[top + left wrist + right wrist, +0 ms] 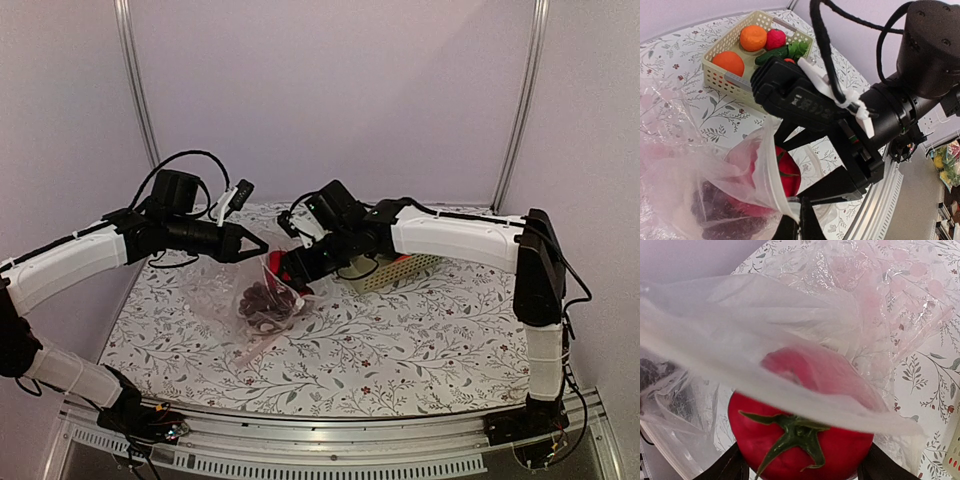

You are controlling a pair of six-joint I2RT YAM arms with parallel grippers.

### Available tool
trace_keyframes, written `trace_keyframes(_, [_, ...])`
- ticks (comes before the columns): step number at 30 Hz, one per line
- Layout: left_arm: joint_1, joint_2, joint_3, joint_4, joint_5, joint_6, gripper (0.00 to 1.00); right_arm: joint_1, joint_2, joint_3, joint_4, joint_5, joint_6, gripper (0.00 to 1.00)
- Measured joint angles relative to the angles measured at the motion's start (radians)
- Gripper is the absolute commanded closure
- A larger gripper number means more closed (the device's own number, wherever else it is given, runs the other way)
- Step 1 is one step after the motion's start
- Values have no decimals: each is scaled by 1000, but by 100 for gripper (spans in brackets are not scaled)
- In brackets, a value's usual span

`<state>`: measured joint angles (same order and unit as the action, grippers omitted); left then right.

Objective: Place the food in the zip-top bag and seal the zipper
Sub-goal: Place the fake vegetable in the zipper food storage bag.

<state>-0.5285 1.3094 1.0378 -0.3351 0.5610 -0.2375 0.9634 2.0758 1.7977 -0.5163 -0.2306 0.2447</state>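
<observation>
Right wrist view is showing the right gripper (pixel 802 467) letting go of the red fruit (pixel 800 445) at the mouth of the zip-top bag (pixel 805 315) — left gripper (pixel 797 217) pinching the rim closed-fingered, grapes (pixel 262 297) inside — so pushing deeper seems next.

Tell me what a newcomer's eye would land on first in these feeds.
The red fruit stands out first, being let go by the right gripper at the mouth of the zip-top bag mid-table. Next comes the left gripper, pinched shut on the bag's rim and lifting it, with the dark grapes inside. Behind the right arm sits a basket holding orange fruits.
</observation>
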Motion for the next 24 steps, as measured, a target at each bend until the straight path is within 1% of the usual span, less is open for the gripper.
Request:
trace_keyframes(6, [0, 0, 0, 0, 1, 0, 100, 0, 38, 13, 23, -9, 7, 24])
trace_keyframes(13, [0, 0, 0, 0, 3, 0, 100, 1, 68, 25, 47, -12, 24, 12])
trace_keyframes(24, [0, 0, 0, 0, 3, -1, 100, 2, 72, 25, 62, -12, 29, 5])
